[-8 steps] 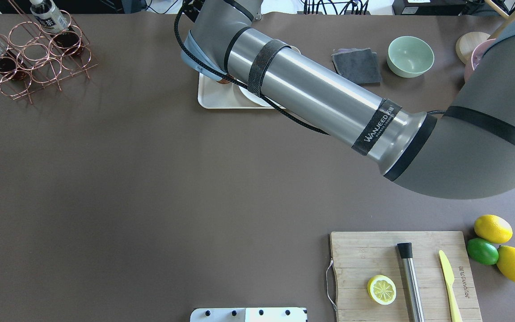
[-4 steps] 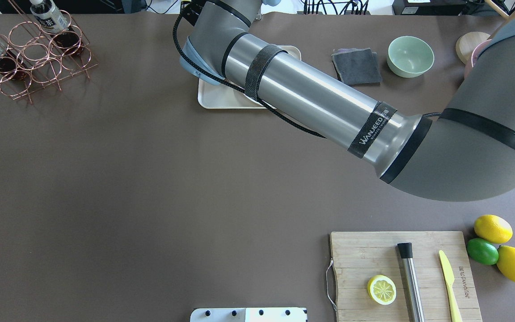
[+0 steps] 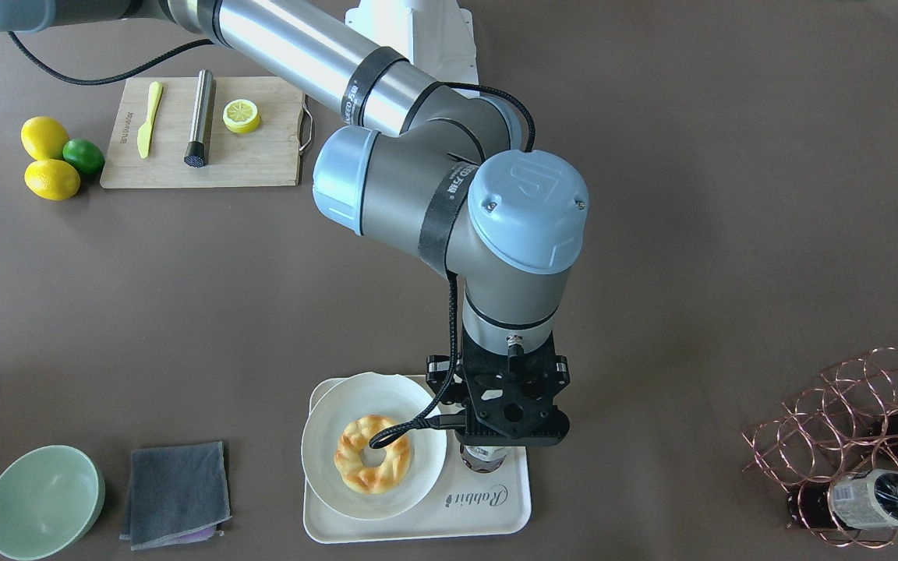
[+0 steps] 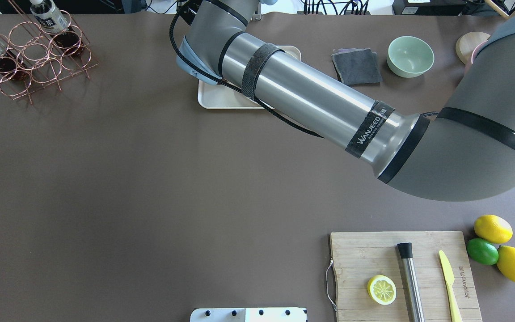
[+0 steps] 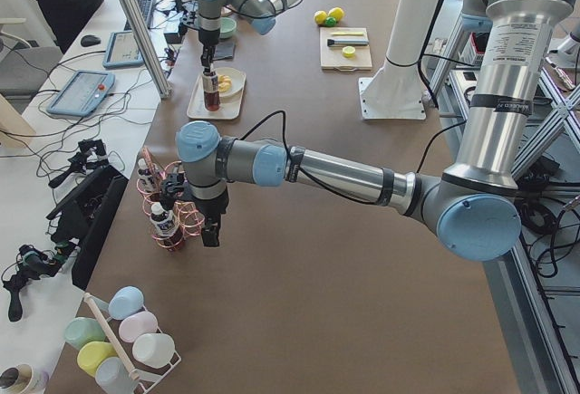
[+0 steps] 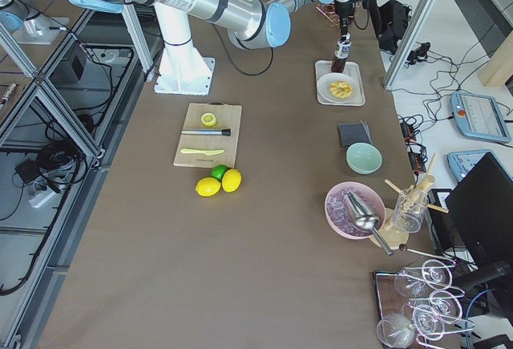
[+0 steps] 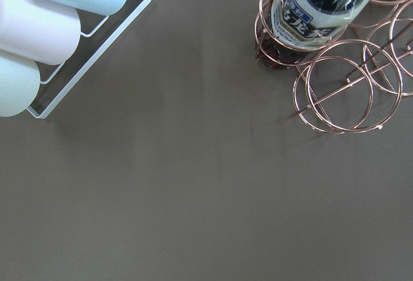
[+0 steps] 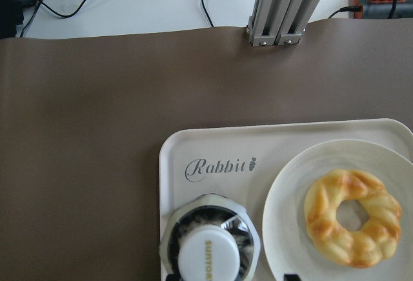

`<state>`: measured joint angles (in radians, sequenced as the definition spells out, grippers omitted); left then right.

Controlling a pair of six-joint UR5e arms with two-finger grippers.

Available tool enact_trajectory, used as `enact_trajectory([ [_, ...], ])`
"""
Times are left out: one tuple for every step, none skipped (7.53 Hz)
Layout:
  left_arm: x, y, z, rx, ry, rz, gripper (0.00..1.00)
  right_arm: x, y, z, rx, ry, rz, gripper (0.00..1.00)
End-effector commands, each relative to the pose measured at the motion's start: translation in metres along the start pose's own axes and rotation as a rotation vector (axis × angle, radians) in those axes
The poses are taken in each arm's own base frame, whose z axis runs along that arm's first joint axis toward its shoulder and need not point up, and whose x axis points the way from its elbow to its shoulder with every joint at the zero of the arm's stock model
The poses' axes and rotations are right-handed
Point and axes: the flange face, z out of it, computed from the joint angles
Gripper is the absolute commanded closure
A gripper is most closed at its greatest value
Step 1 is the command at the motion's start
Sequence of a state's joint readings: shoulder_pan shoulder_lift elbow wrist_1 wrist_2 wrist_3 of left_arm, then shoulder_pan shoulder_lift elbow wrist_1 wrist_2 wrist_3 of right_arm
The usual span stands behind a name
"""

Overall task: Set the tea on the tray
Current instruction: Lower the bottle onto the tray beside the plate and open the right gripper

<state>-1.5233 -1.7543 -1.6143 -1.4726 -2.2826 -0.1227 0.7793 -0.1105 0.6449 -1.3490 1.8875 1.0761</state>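
Tea (image 8: 208, 250) upright on tray (image 8: 213, 142) beside plate (image 8: 279, 194) holding doughnut (image 8: 352, 218). Right gripper (image 3: 505, 413) directly above, jaws partly open, opening. Left gripper (image 5: 210, 229) by bottle rack (image 5: 181, 217), jaws hidden, can't tell.

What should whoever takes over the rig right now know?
Right end effector: directly over the tea; partly open and opening.
Left end effector: hangs beside the copper rack; state cannot be told.
Tea: upright on the tray, beside the plate.
Done: tea appears set on the tray.
Left: confirm release, then lift the right arm clear.
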Motion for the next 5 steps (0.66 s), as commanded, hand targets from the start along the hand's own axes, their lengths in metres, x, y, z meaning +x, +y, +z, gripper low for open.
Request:
enact_trajectory([
  [0.002, -0.006, -0.001, 0.001, 0.000, 0.001, 0.02, 0.000, 0.000, 0.001, 0.008, 0.006, 0.000, 0.00],
  [0.002, -0.007, -0.001, 0.002, 0.000, 0.002, 0.02, 0.001, 0.000, 0.002, 0.008, 0.008, 0.001, 0.00],
  [0.002, -0.007, -0.001, 0.002, 0.000, 0.002, 0.02, 0.002, -0.002, 0.000, 0.010, 0.008, 0.003, 0.00],
  [0.003, -0.007, -0.002, 0.003, 0.000, 0.003, 0.02, 0.004, -0.009, -0.010, 0.016, -0.002, 0.013, 0.00],
  [0.003, -0.007, -0.003, 0.005, 0.001, 0.004, 0.02, 0.000, -0.010, -0.042, -0.008, -0.025, 0.021, 0.00],
])
